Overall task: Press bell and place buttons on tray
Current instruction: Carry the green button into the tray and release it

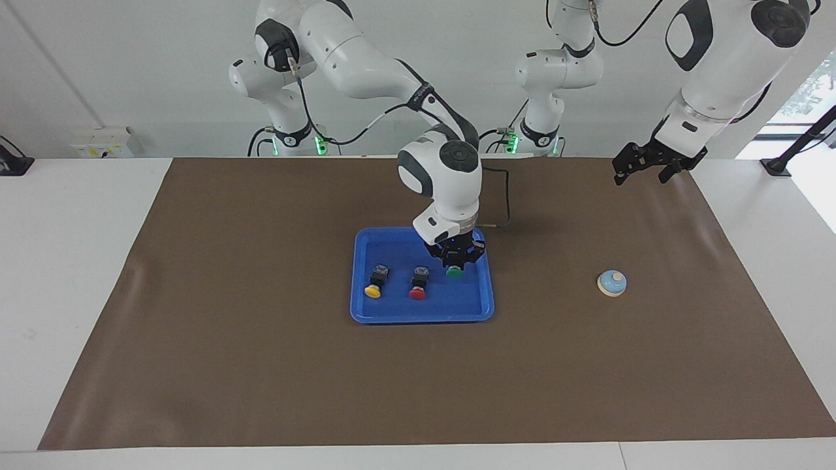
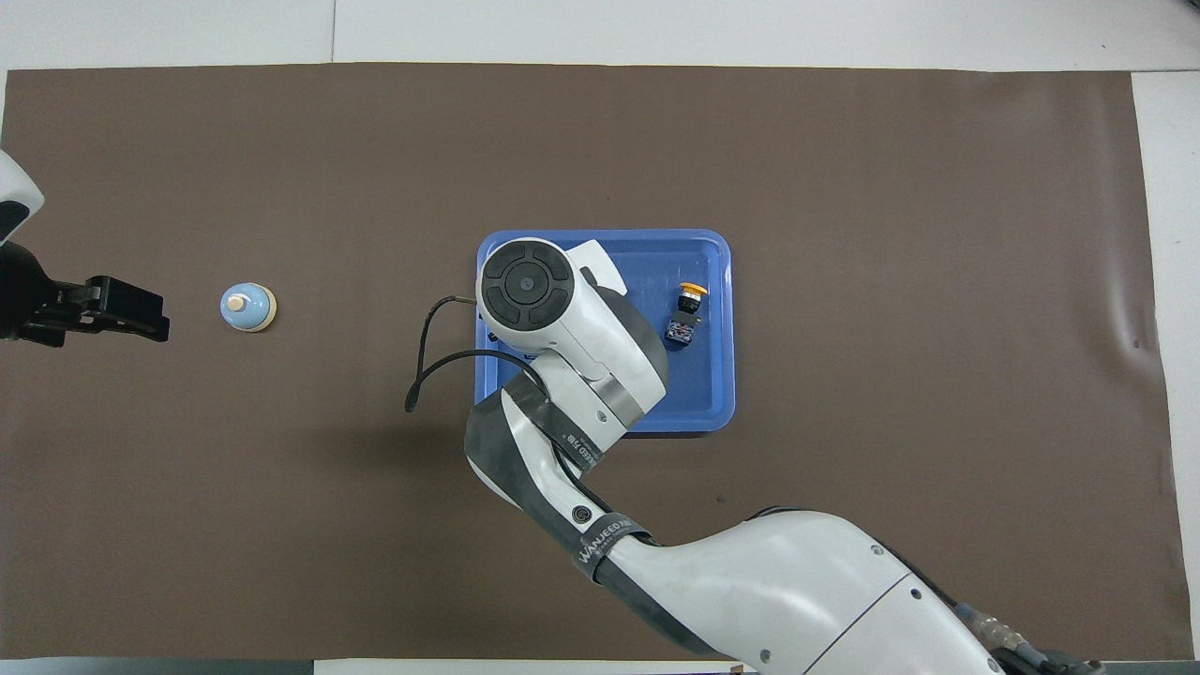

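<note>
Fingers (image 1: 455,262) gripping the green button (image 1: 454,272) show facing, hidden overhead.

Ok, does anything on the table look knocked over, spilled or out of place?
Nothing stands out. The yellow button and red button lie in the tray, the right gripper holds the green button over it, and the bell sits upright.

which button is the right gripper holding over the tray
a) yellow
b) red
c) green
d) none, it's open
c) The right gripper is shut on the green button over the tray; the yellow button and red button lie in the tray beside it.
</note>
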You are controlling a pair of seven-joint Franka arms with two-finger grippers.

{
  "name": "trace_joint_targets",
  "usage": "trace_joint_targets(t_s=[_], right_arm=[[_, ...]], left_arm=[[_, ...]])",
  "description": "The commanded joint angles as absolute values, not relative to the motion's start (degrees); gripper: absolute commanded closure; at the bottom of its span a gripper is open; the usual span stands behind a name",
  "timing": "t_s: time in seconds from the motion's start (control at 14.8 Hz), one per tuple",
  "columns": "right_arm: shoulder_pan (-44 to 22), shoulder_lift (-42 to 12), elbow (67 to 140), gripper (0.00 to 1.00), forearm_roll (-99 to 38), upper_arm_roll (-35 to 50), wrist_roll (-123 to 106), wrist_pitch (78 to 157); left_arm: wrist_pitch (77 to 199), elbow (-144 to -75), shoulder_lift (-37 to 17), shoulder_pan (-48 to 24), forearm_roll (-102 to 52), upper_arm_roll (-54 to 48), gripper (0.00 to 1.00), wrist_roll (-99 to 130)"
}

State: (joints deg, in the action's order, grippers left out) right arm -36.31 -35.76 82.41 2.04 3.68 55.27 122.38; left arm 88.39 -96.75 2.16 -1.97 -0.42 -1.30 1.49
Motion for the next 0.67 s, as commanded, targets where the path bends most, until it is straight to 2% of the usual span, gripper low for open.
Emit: trace_joint_targets(t_s=[0.0, 0.27, 0.34, 0.4, 0.47, 0.61], right_arm=[[-35.68, -37.53, 81.12, 1.00, 2.72, 3.96, 56.16, 123.39], [-35.60, -38.93, 80.95, 1.00, 2.90, 3.78, 56.16, 124.80], [-35.60, -39.11, 80.95, 0.89, 2.90, 3.78, 56.08, 124.72], [-35.68, -39.02, 80.95, 0.27, 2.90, 3.78, 56.07, 124.02], [-35.94, -39.02, 80.69, 0.00, 2.99, 3.69, 56.16, 123.14], [-35.51, -38.24, 80.25, 0.00, 4.74, 3.69, 55.99, 120.69]], left_arm=[[87.63, -96.86, 2.90, -2.11, -0.62, -1.05, 0.00, 1.49], [87.63, -96.86, 2.90, -2.11, -0.62, -1.05, 0.00, 1.49], [87.63, -96.86, 2.90, -2.11, -0.62, -1.05, 0.00, 1.49], [87.63, -96.86, 2.90, -2.11, -0.62, -1.05, 0.00, 1.49], [87.63, -96.86, 2.90, -2.11, -0.62, -1.05, 0.00, 1.49], [87.63, -96.86, 2.90, -2.11, -0.62, -1.05, 0.00, 1.49]])
